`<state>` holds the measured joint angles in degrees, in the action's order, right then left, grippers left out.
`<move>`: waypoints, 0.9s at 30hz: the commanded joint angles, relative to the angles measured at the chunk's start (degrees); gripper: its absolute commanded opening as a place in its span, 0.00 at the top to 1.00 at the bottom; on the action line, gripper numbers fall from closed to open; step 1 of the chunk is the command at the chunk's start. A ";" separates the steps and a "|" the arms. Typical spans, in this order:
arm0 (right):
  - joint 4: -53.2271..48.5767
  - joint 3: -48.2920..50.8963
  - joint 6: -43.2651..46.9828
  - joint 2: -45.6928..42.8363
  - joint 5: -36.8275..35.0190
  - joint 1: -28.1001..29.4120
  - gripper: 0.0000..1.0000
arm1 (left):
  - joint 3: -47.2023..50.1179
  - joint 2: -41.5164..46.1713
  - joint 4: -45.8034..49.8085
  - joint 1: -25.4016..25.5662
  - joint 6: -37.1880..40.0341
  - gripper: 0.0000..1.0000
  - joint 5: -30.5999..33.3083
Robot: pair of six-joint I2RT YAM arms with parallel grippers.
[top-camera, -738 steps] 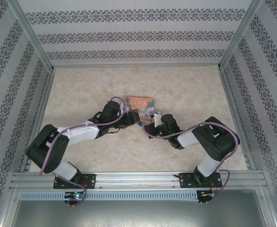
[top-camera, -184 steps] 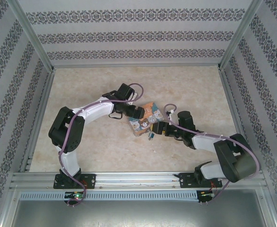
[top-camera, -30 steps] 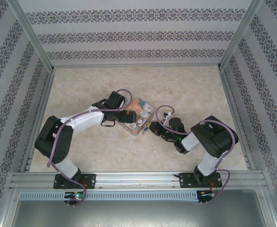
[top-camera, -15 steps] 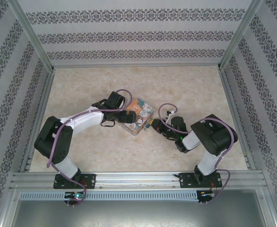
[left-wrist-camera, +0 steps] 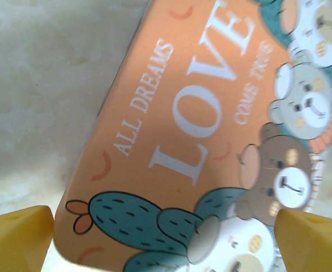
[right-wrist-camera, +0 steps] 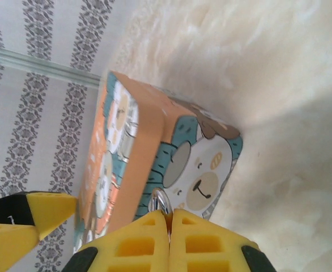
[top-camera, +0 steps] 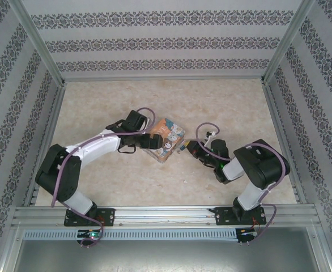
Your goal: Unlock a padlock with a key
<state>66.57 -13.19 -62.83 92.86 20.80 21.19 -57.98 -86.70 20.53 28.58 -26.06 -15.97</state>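
Left pincer (left-wrist-camera: pixel 165 238) astride LOVE box (left-wrist-camera: pixel 200 113)

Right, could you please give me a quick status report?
Left pincer open over the picture box. Right pincer shut on the silvery shackle of a small padlock. Box end close before its tips.

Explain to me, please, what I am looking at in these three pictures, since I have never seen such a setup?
You are looking at a robot with two arms, a left arm and a right arm, both bolted to the near edge of a table. The overhead picture looks down from behind them. The other two pictures come from a camera on each wrist, so the yellow shapes there are the arms' own fingers.

On the table lies an orange-and-teal picture box with bears and the word LOVE. The left end effector is wide open, with one finger on either side of the box. The right end effector is shut at the box's corner and pinches what looks like the silvery shackle of a small padlock, though it is too small to be sure.
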 commanded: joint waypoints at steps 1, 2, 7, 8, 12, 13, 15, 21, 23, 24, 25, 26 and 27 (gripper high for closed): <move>-2.64 1.01 2.26 -4.65 0.20 -1.63 1.00 | -0.42 4.37 1.35 -1.85 -1.15 0.01 -0.43; -4.24 1.14 2.72 -6.21 0.37 -2.11 1.00 | -0.40 5.48 1.22 -2.31 -1.01 0.01 -0.31; -12.94 1.46 5.05 -14.55 0.96 -4.36 1.00 | -0.19 10.89 1.52 -3.34 1.14 0.01 2.38; -14.18 1.58 5.24 -16.30 1.15 -4.74 1.00 | 0.06 12.15 1.61 -3.49 1.60 0.01 3.47; -21.82 0.31 6.97 -22.51 2.79 -5.61 1.00 | 1.40 17.12 2.48 -4.09 4.07 0.01 7.90; -23.61 -0.13 7.65 -24.16 2.97 -5.72 1.00 | 1.96 18.64 2.74 -4.17 4.95 0.01 9.25; -28.16 -0.77 8.62 -27.15 3.10 -5.94 1.00 | 3.18 21.53 2.93 -4.32 6.77 0.01 11.66; -40.38 -3.77 11.61 -34.86 4.95 -6.50 1.00 | 9.17 31.02 1.46 -4.57 12.55 0.01 16.74; -45.39 -5.31 13.08 -36.80 5.86 -6.51 1.00 | 12.02 34.31 -0.20 -4.50 14.30 0.01 17.14; -48.22 -6.14 13.79 -37.69 6.28 -6.51 1.00 | 13.62 36.06 -1.09 -4.55 15.07 0.01 17.48; -50.94 -6.17 14.43 -38.44 6.74 -6.50 1.00 | 15.34 37.91 -2.04 -4.55 15.69 0.01 17.83; -52.87 -8.23 15.05 -39.09 7.16 -6.49 1.00 | 16.84 39.49 -2.89 -4.50 16.17 0.01 18.26; -55.07 -8.87 15.51 -39.88 7.56 -6.50 1.00 | 18.47 41.34 -3.93 -4.52 16.68 0.01 18.78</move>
<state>20.47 -18.87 -50.70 54.94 25.85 15.09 -42.33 -48.71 20.29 24.62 -13.47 0.08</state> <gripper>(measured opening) 0.042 0.993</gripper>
